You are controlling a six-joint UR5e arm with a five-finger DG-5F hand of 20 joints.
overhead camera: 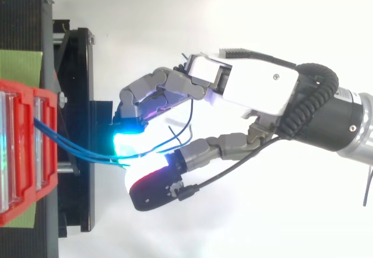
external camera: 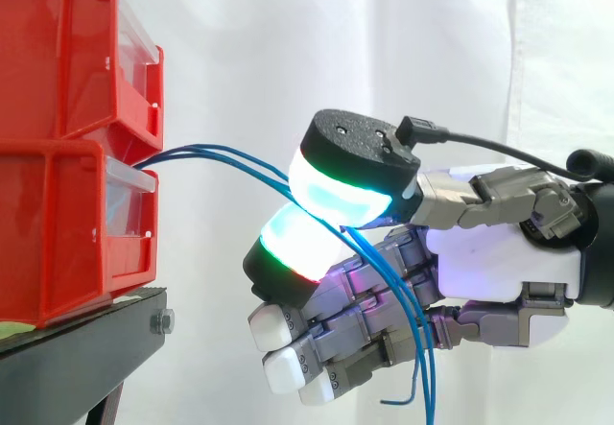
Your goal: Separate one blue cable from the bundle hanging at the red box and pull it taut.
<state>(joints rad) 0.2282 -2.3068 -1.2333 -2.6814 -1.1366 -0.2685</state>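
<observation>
Two red bins [external camera: 67, 108] rest on black stand [external camera: 86, 343] before white curtain [external camera: 288, 51].

Bright, flat, diffuse light in both views. White curtain [external camera: 240, 41] near blown out, barely any shadows on it. Robot hand [external camera: 499, 252] pads [external camera: 336, 190] bloom white at centre, with cyan/green/red rims. Cyan spill on blue cables [overhead camera: 87, 153], magenta on the palm side. Black stand [external camera: 86, 334] dark underneath. Red bins [external camera: 58, 108] evenly lit.

lab bench, white curtain [external camera: 288, 41], red bins [external camera: 58, 156], black stand [external camera: 77, 341]
</observation>
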